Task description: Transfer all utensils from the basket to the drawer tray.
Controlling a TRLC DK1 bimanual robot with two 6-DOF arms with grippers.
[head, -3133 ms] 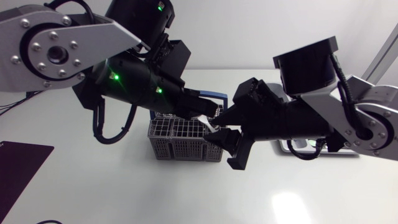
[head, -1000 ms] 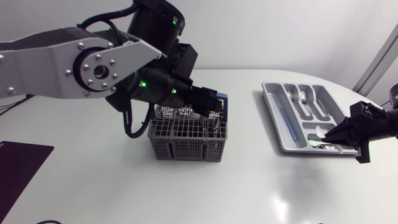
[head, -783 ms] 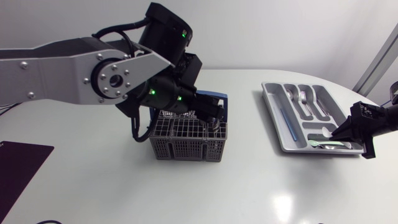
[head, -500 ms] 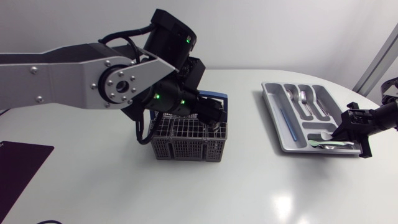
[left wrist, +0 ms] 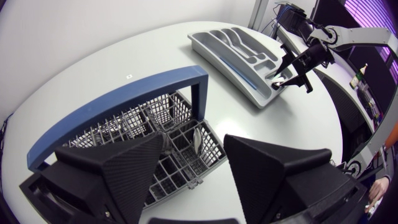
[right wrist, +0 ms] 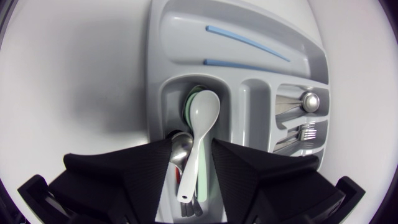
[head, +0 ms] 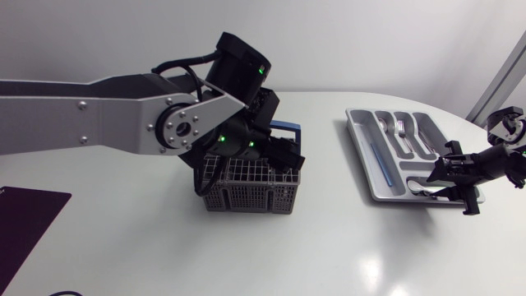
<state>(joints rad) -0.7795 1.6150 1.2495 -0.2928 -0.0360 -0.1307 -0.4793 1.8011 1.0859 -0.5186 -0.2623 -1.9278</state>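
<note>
Close beneath our left gripper (left wrist: 194, 148), whose two broad black fingers stand wide apart with nothing held, sits the grey plastic lattice basket with a blue hoop handle (head: 246, 197). The gripper hangs just over the basket's end nearer the tray, above the white tabletop (head: 148, 255). Under the gap between the fingers, one of the basket's compartments holds something pale and shiny (left wrist: 195, 142), though we cannot tell which utensil it is. Well apart from the basket, farther along the table toward our right side, lies the light grey moulded plastic drawer tray (head: 359, 146). Our right gripper (right wrist: 193, 152) hovers low over the tray's end, its fingers parted and gripping nothing. Between them, lying in the tray's short cross compartment, is a glossy white soup spoon (right wrist: 202, 118). It rests on a pale green spoon (right wrist: 188, 106) with a metal spoon (right wrist: 180, 146) beside it. Beyond that, the long side slot holds two thin light blue sticks (right wrist: 249, 44), and the remaining slots, except for an empty short one, hold metal forks and spoons (right wrist: 309, 99).
</note>
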